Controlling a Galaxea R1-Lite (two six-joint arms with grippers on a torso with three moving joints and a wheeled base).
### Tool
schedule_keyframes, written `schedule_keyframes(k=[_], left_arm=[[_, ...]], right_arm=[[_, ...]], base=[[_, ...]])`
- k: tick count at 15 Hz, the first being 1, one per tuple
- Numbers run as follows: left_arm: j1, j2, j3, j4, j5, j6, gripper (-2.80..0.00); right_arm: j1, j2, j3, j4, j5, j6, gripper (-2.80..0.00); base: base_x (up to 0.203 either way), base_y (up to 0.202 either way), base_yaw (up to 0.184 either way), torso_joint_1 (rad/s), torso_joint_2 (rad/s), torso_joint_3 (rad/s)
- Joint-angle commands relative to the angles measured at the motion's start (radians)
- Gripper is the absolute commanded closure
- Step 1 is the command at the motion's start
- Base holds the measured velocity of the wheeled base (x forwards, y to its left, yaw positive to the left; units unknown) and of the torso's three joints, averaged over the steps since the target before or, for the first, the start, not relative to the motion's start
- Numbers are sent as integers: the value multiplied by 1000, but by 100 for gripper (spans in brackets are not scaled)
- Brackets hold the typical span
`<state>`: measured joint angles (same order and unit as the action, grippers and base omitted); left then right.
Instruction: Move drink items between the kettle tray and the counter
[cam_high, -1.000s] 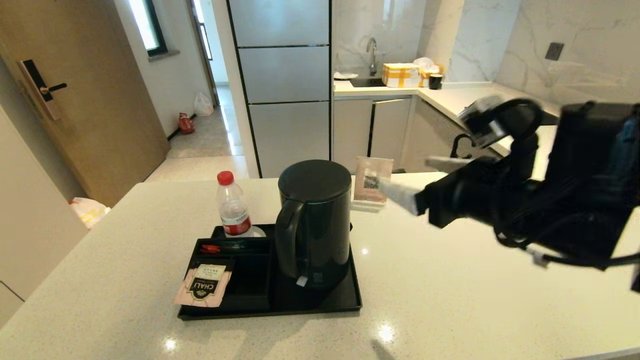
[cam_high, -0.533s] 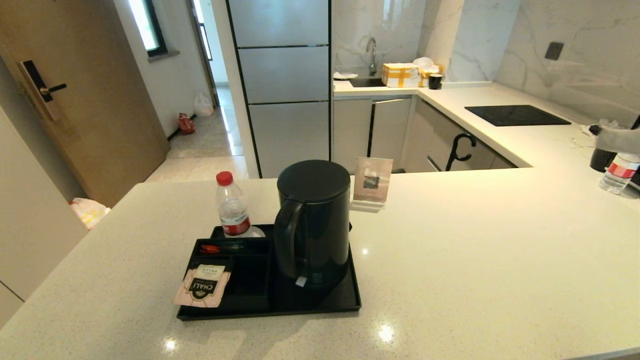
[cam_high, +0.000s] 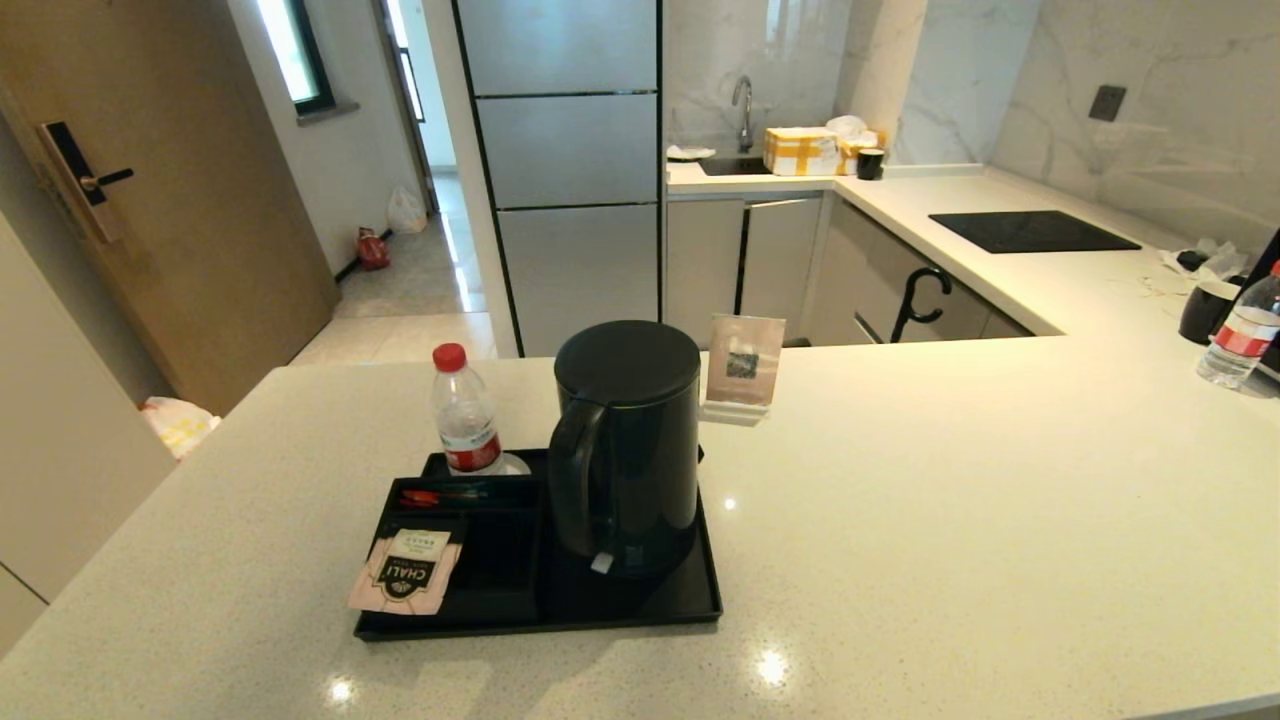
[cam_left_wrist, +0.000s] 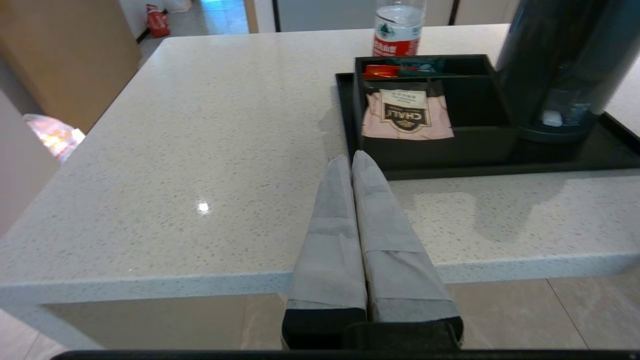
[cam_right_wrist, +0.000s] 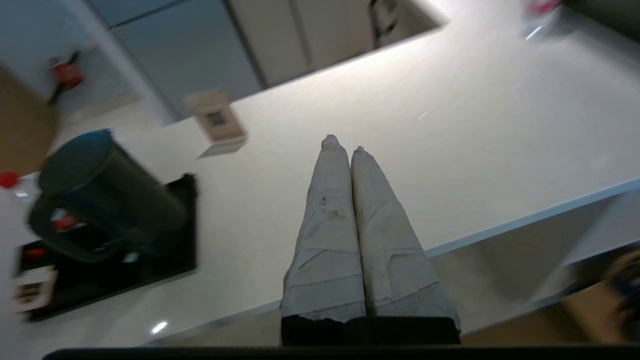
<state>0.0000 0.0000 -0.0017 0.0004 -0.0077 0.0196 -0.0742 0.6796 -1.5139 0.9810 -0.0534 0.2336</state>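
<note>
Left gripper (cam_left_wrist: 351, 159) pressed closed, empty — tea sachet (cam_left_wrist: 406, 115) lies just ahead in the kettle tray (cam_left_wrist: 500, 170).

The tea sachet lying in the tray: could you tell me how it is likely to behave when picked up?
The tea sachet looks flat and thin, so probably light and floppy. It overhangs the compartment edge of the tray, so that lifted edge might offer the fingers a pinch point.
</note>
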Motion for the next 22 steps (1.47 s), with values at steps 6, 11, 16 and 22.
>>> schedule_keyframes(k=[6, 11, 16, 22], left_arm=[[0, 2, 0, 0, 0, 0, 0], [0, 2, 0, 0, 0, 0, 0], [0, 2, 0, 0, 0, 0, 0], [0, 2, 0, 0, 0, 0, 0]], right_arm=[[33, -370, -49, 205, -12, -162, 0], [72, -639, 305, 45, 61, -161, 0], [74, -679, 605, -244, 79, -106, 0], [74, -680, 1065, -657, 74, -128, 0]], base=[[0, 0, 0, 0, 0, 0], [0, 0, 0, 0, 0, 0], [0, 0, 0, 0, 0, 0], [0, 0, 0, 0, 0, 0]])
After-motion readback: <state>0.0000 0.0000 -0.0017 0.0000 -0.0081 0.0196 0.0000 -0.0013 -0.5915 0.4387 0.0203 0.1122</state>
